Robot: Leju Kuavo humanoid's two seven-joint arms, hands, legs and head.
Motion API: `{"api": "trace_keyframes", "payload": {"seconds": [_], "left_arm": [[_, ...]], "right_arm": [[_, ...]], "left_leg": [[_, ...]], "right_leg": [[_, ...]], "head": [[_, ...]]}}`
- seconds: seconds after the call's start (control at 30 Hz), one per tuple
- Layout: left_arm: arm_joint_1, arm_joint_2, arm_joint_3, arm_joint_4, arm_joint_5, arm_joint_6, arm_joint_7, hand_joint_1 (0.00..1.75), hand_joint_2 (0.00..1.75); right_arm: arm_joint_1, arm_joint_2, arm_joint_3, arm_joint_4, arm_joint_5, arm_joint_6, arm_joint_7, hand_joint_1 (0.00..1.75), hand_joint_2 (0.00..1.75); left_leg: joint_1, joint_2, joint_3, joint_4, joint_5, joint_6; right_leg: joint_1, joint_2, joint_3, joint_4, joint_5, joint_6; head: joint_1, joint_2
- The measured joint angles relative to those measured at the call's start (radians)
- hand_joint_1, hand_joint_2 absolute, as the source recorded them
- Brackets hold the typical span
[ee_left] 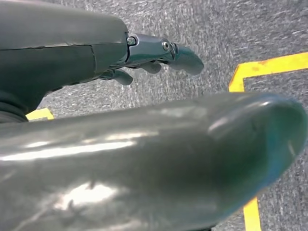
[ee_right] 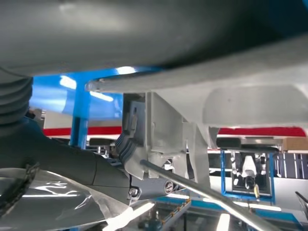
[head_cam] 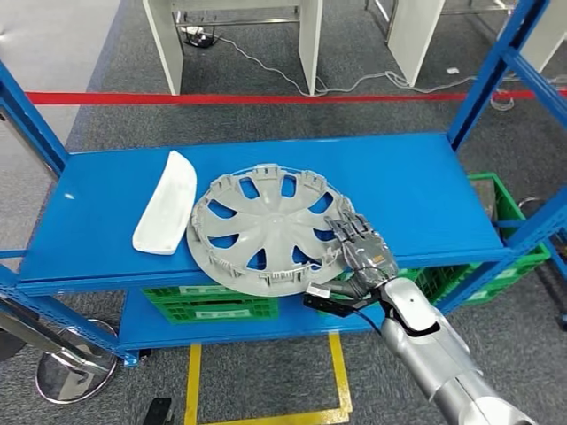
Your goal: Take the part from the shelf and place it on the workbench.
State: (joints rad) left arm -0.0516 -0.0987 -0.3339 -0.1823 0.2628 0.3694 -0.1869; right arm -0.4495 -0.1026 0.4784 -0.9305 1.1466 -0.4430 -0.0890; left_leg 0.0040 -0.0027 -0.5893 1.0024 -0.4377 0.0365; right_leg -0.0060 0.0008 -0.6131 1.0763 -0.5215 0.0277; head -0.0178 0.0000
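Note:
A silver wheel cover lies on the blue shelf board, its near edge reaching past the board's front lip. My right hand grips its near right rim, fingers on top and thumb below. In the right wrist view the cover's ribbed rim sits right against my right hand. A white curved plastic part lies just left of the cover. My left hand hangs over the grey carpet with its fingers stretched out and holds nothing.
Blue uprights frame the shelf at both sides. Green crates sit on the level below, and another green crate is at the right. Yellow floor tape marks the carpet in front. A red line and white table legs lie beyond.

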Motion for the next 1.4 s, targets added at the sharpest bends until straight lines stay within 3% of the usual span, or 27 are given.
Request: {"api": "trace_keyframes", "payload": {"seconds": [0.07,0.1,0.13,0.17,0.2,0.23,0.3,0.4,0.47,0.5,0.6,0.63,0.67,0.7,0.77,0.8,0.83,0.97,1.03,1.1,1.13,1.17,1.2,1.27,1.3,1.33,1.4], "left_arm": [[-0.001,-0.001,0.000,0.000,0.000,0.000,0.000,0.00,0.00],[-0.001,-0.001,-0.001,0.000,0.000,0.000,0.000,0.00,0.00],[0.000,-0.002,-0.001,0.000,0.000,0.000,0.000,0.00,0.00],[0.000,-0.002,-0.001,0.000,-0.001,0.000,0.000,0.00,0.00],[0.000,-0.002,-0.001,0.000,-0.001,0.000,0.000,0.00,0.00],[0.000,-0.002,-0.001,0.000,-0.001,0.000,0.000,0.00,0.00],[0.000,-0.003,-0.001,0.000,-0.002,0.001,0.000,0.00,0.00],[0.000,-0.003,-0.002,0.000,-0.002,0.001,-0.001,0.00,0.00],[0.000,-0.002,-0.002,0.000,-0.002,0.001,-0.001,0.00,0.00],[0.000,-0.002,-0.002,0.000,-0.002,0.001,-0.001,0.00,0.00],[0.001,-0.002,-0.002,0.000,-0.002,0.001,-0.001,0.00,0.00],[0.002,-0.002,-0.002,0.000,-0.002,0.001,-0.001,0.00,0.00],[0.002,-0.002,-0.002,0.001,-0.002,0.001,-0.001,0.00,0.00],[0.002,-0.002,-0.002,0.001,-0.002,0.001,-0.001,0.00,0.00],[0.001,-0.002,-0.003,0.001,-0.002,0.001,-0.001,0.00,0.00],[0.001,-0.002,-0.003,0.001,-0.002,0.001,-0.001,0.00,0.00],[0.000,-0.001,-0.003,0.001,-0.002,0.001,-0.001,0.00,0.00],[0.002,-0.001,-0.004,0.001,-0.002,0.001,-0.001,0.00,0.00],[0.000,-0.002,-0.004,0.001,-0.002,0.001,-0.001,0.00,0.00],[0.000,-0.002,-0.005,0.001,-0.002,0.001,-0.001,0.00,0.00],[0.001,-0.003,-0.005,0.001,-0.002,0.001,-0.001,0.00,0.00],[0.001,-0.003,-0.005,0.001,-0.002,0.001,-0.001,0.00,0.00],[0.001,-0.003,-0.005,0.001,-0.002,0.002,-0.001,0.00,0.00],[0.001,-0.005,-0.005,0.001,-0.001,0.004,-0.001,0.00,0.00],[0.001,-0.006,-0.005,0.001,-0.001,0.006,-0.001,0.00,0.00],[0.000,-0.006,-0.005,0.001,-0.001,0.008,-0.002,0.00,0.00],[0.000,-0.008,-0.005,0.001,0.001,0.013,-0.003,0.00,0.00]], "right_arm": [[-0.002,0.000,0.001,0.012,0.000,-0.004,-0.002,0.00,0.00],[-0.001,0.000,0.002,0.017,0.000,-0.006,-0.004,0.07,0.44],[0.001,0.000,0.002,0.021,0.000,-0.009,-0.007,0.51,0.87],[0.002,0.000,0.004,0.023,0.001,-0.011,-0.009,0.94,1.31],[0.002,0.000,0.005,0.025,0.001,-0.013,-0.012,1.38,1.75],[0.002,0.000,0.006,0.026,0.001,-0.013,-0.015,1.75,1.75],[0.003,0.000,0.009,0.027,0.001,-0.015,-0.023,1.75,1.75],[0.012,0.000,0.014,0.026,0.000,-0.017,-0.029,1.75,1.75],[0.015,0.000,0.016,0.026,0.000,-0.020,-0.028,1.75,1.75],[0.014,0.000,0.016,0.025,0.000,-0.022,-0.029,1.75,1.75],[0.014,0.000,0.017,0.025,0.000,-0.027,-0.029,1.75,1.75],[0.015,0.000,0.017,0.025,0.000,-0.027,-0.029,1.75,1.75],[0.015,0.000,0.018,0.025,0.000,-0.027,-0.029,1.75,1.75],[0.015,0.000,0.019,0.025,0.000,-0.027,-0.029,1.75,1.75],[0.015,0.000,0.020,0.024,0.000,-0.026,-0.029,1.75,1.75],[0.015,0.000,0.021,0.024,0.000,-0.025,-0.028,1.75,1.75],[0.016,0.000,0.021,0.024,0.000,-0.025,-0.027,1.75,1.75],[0.022,-0.001,0.022,0.014,0.001,-0.031,-0.022,1.75,1.75],[0.026,-0.003,0.021,0.010,0.002,-0.034,-0.016,1.75,1.75],[0.035,-0.004,0.021,0.008,0.004,-0.041,-0.010,1.75,1.75],[0.041,-0.004,0.020,0.006,0.005,-0.046,-0.009,1.75,1.75],[0.048,-0.004,0.018,0.003,0.007,-0.053,-0.009,1.75,1.75],[0.054,-0.004,0.016,-0.003,0.008,-0.061,-0.010,1.75,1.75],[0.063,-0.004,0.010,-0.022,0.012,-0.088,-0.014,1.75,1.75],[0.068,-0.004,0.007,-0.035,0.015,-0.103,-0.018,1.75,1.75],[0.074,-0.004,0.004,-0.048,0.018,-0.117,-0.022,1.75,1.75],[0.090,-0.004,-0.002,-0.074,0.023,-0.139,-0.028,1.75,1.75]], "left_leg": [[0.000,0.001,0.000,0.000,0.000,0.003],[0.000,0.001,0.000,0.000,0.000,0.003],[0.000,0.001,0.000,0.000,0.000,0.003],[0.000,0.000,0.000,0.001,0.000,0.002],[0.000,0.000,0.001,0.002,-0.001,0.001],[0.000,0.000,0.002,0.004,-0.003,-0.002],[-0.004,-0.001,-0.003,0.012,-0.007,-0.011],[-0.006,-0.002,-0.008,0.015,-0.006,-0.024],[-0.003,-0.002,-0.015,0.034,-0.023,-0.034],[-0.002,-0.001,-0.030,0.071,-0.047,-0.039],[0.000,-0.001,-0.113,0.265,-0.139,-0.048],[0.001,-0.001,-0.130,0.303,-0.147,-0.048],[0.001,-0.001,-0.130,0.302,-0.134,-0.047],[0.001,-0.001,-0.110,0.261,-0.104,-0.045],[-0.001,-0.001,-0.044,0.122,-0.036,-0.036],[-0.002,-0.001,-0.017,0.065,-0.019,-0.032],[-0.003,-0.001,-0.003,0.032,-0.014,-0.029],[-0.003,0.000,0.003,0.010,-0.013,-0.009],[0.000,0.002,0.005,0.004,-0.008,0.001],[0.000,0.002,0.004,0.004,-0.008,0.005],[0.000,0.001,0.004,0.005,-0.008,0.005],[0.000,0.001,0.004,0.005,-0.009,0.005],[0.000,0.000,0.005,0.006,-0.009,0.005],[-0.002,-0.001,0.006,0.009,-0.013,0.000],[-0.004,-0.001,0.004,0.012,-0.015,-0.004],[-0.005,-0.002,0.002,0.015,-0.016,-0.009],[-0.007,-0.002,-0.002,0.016,-0.015,-0.018]], "right_leg": [[-0.003,0.000,-0.063,0.131,-0.059,0.007],[-0.004,0.000,-0.092,0.186,-0.075,0.009],[-0.005,0.000,-0.106,0.210,-0.074,0.012],[-0.006,-0.001,-0.100,0.194,-0.054,0.013],[-0.007,-0.001,-0.076,0.140,-0.019,0.013],[-0.008,-0.002,-0.041,0.068,0.014,0.012],[-0.007,-0.001,0.015,-0.040,0.047,0.007],[-0.004,0.001,0.026,-0.061,0.048,-0.011],[-0.006,0.000,0.026,-0.063,0.051,-0.023],[-0.008,-0.001,0.027,-0.064,0.052,-0.029],[-0.007,-0.002,0.027,-0.064,0.051,-0.037],[-0.007,-0.002,0.027,-0.064,0.051,-0.037],[-0.007,-0.002,0.028,-0.064,0.051,-0.037],[-0.007,-0.001,0.029,-0.063,0.050,-0.036],[-0.005,-0.001,0.032,-0.063,0.048,-0.032],[-0.003,-0.001,0.032,-0.062,0.048,-0.028],[-0.002,-0.001,0.030,-0.062,0.047,-0.024],[-0.004,0.000,0.020,-0.052,0.038,-0.001],[-0.006,0.000,-0.020,0.028,-0.009,0.007],[-0.006,0.000,-0.085,0.161,-0.065,0.013],[-0.006,0.000,-0.108,0.207,-0.076,0.015],[-0.006,0.000,-0.115,0.216,-0.068,0.015],[-0.006,0.000,-0.102,0.185,-0.041,0.014],[-0.006,-0.002,-0.037,0.051,0.025,0.010],[-0.005,-0.001,-0.007,-0.008,0.045,0.006],[-0.004,-0.001,0.012,-0.045,0.053,0.002],[-0.002,0.000,0.021,-0.060,0.051,-0.007]], "head": [[0.003,0.000],[0.003,0.000],[0.003,0.000],[0.003,0.000],[0.003,0.000],[0.003,0.000],[0.003,0.000],[0.002,0.000],[0.001,0.000],[0.000,0.000],[-0.002,0.000],[-0.002,0.000],[-0.002,0.000],[-0.002,0.000],[-0.002,0.000],[-0.002,0.000],[-0.001,0.000],[0.000,0.000],[0.004,0.000],[0.006,0.000],[0.006,0.000],[0.006,0.000],[0.006,0.000],[0.006,0.000],[0.006,0.000],[0.006,0.000],[0.005,0.000]]}}
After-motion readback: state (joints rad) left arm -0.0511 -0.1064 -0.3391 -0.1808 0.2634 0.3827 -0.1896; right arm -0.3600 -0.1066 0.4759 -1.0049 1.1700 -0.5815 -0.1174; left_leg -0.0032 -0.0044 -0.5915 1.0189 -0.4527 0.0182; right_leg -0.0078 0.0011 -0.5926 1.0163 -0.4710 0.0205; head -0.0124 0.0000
